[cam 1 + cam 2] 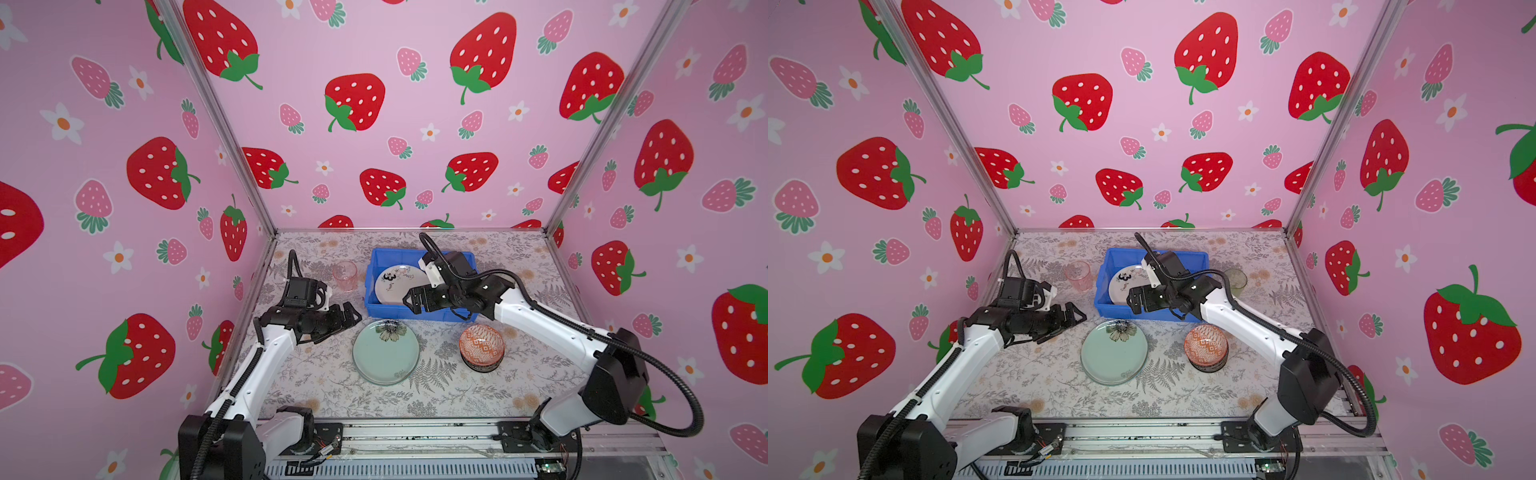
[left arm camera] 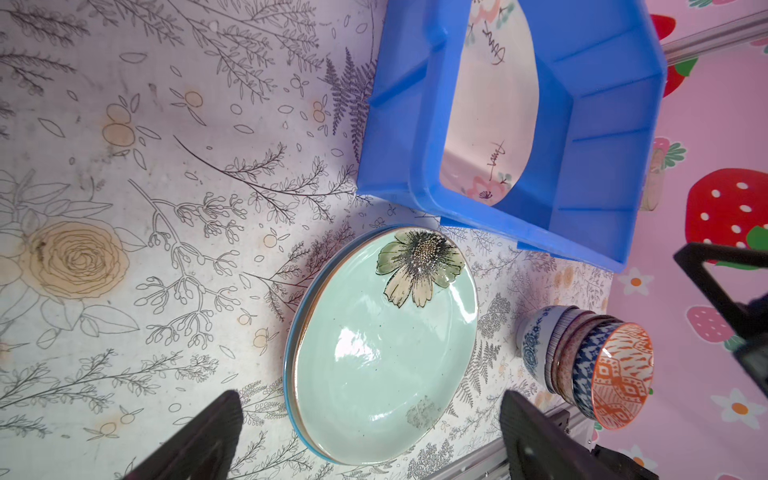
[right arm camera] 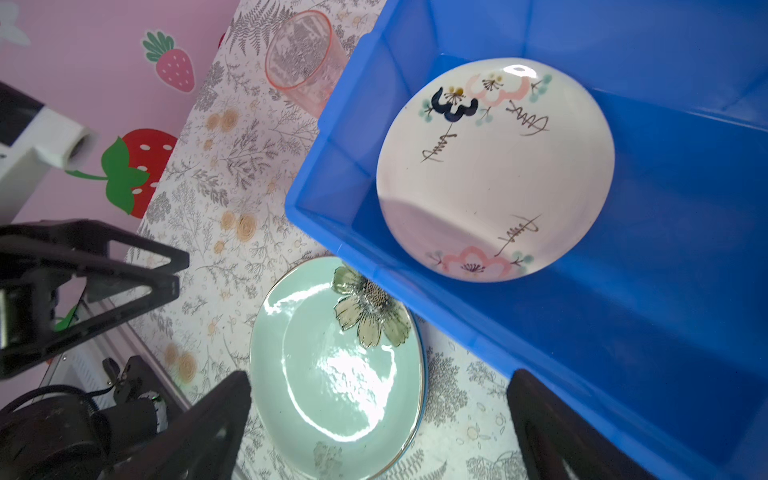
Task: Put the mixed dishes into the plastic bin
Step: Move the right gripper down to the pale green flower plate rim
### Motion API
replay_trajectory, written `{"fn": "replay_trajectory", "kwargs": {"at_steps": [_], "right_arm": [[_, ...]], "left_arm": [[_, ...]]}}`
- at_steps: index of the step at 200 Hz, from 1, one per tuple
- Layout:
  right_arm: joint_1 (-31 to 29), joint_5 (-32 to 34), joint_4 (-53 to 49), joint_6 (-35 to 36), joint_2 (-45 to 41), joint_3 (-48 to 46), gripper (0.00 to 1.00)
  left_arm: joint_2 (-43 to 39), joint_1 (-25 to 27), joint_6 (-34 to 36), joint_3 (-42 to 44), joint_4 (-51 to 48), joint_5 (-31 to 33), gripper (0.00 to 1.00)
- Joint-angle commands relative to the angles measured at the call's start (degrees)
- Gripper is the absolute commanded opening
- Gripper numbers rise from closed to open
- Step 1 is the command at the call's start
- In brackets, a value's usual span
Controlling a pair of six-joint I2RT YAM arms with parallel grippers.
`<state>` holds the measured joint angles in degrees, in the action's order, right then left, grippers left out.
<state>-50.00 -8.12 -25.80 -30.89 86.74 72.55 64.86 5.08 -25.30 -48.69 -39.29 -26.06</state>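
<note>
At 12 o'clock of the floral table's (image 1: 316, 382) middle, near the back edge: blue plastic bin (image 1: 376, 309), upright. Inside, flat, toward the 9 o'clock wall: white plate (image 1: 392, 282) with black marks and pink flowers. Its 4 o'clock part hidden in both top views behind the right arm (image 1: 540, 320); seen whole only from the right wrist. Bin floor at 3 o'clock covered by that arm as well; from the right wrist much of it bare and blue, the far end cut off.

At 6 o'clock of the bin, on the table: mint-green plate (image 1: 385, 353) with a flower, far rim just beside the front wall; touching or not, cannot tell. Under it a thin blue rim (image 2: 291, 374) of 1 more plate, visible in the wrist views only. At 3 o'clock of this plate, apart from it: stack of bowls (image 1: 482, 347), orange-red on top. From above only 2 to make out; from the left wrist more of them, exact count unclear. At 9 o'clock of the bin, close to its wall: pink tumbler (image 1: 345, 276), upright. At 3 o'clock of the bin: green tumbler (image 1: 1235, 280), shown in a top view only, partly behind a cable.

At 9 o'clock of the mint-green plate: left gripper (image 1: 351, 319), jaws spread wide, nothing between. Above the bin's front wall, at 5 o'clock of the white plate: right gripper (image 1: 409, 301), jaws spread wide too, nothing pinched. Height over the plate hard to judge. Bare table along the front edge, at 6 o'clock of plate and bowls.
</note>
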Motion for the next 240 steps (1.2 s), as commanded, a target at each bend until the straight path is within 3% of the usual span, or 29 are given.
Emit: {"fn": "replay_trajectory", "kwargs": {"at_steps": [1, 54, 98, 185, 240], "right_arm": [[-2.6, 2.2, -1.3, -3.9, -2.2, -3.6, 0.98], [-8.9, 1.8, 5.7, -11.7, -3.2, -11.8, 0.98], [-10.3, 0.6, 12.3, -15.3, -1.3, -17.0, 0.98], [-9.9, 2.5, 15.3, -14.0, 3.7, -19.3, 0.99], [-9.2, 1.2, 16.2, -12.5, 6.4, -18.2, 0.99]], "left_arm": [[-0.2, -0.1, -0.7, 0.1, -2.1, -0.4, 0.99], [-5.1, 0.6, -4.8, 5.9, -3.0, -1.4, 0.99], [-8.7, 1.6, -11.4, 9.9, -1.6, 0.1, 1.00], [-11.6, 6.5, -17.8, 14.3, 1.8, 4.3, 0.99], [-11.7, 6.9, -19.6, 16.2, 4.6, 4.8, 0.99]]}}
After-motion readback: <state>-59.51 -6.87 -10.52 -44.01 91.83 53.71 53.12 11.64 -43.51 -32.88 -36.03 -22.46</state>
